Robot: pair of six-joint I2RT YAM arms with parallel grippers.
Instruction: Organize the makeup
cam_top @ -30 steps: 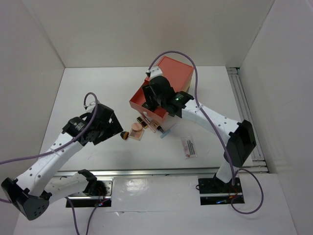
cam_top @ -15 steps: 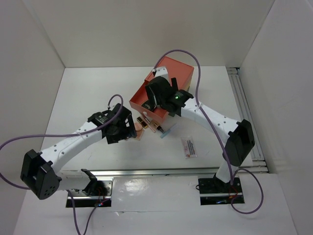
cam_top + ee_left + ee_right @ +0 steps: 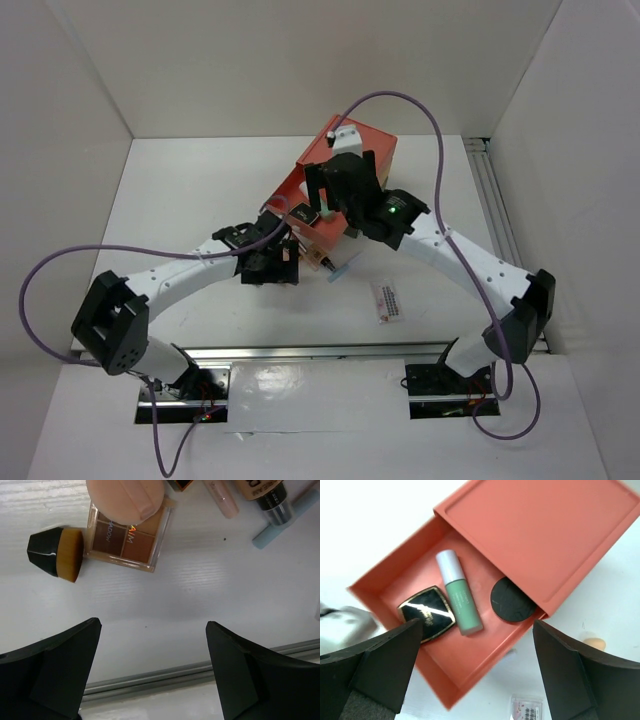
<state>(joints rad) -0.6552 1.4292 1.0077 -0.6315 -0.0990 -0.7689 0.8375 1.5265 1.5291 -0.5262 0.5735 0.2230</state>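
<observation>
Hovering open: right gripper [image 3: 476,635] above drawer [image 3: 402,582], left gripper [image 3: 152,630] above palette [image 3: 126,542].

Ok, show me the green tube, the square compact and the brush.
green tube [image 3: 460,596], right wrist view, its green body.
square compact [image 3: 427,613], right wrist view, lid centre.
brush [image 3: 53,553], left wrist view, its black base.

Top camera looks down over everything; wrist cameras sit close (right shares the drawer [image 3: 487,652], left the palette [image 3: 127,542]).
</observation>
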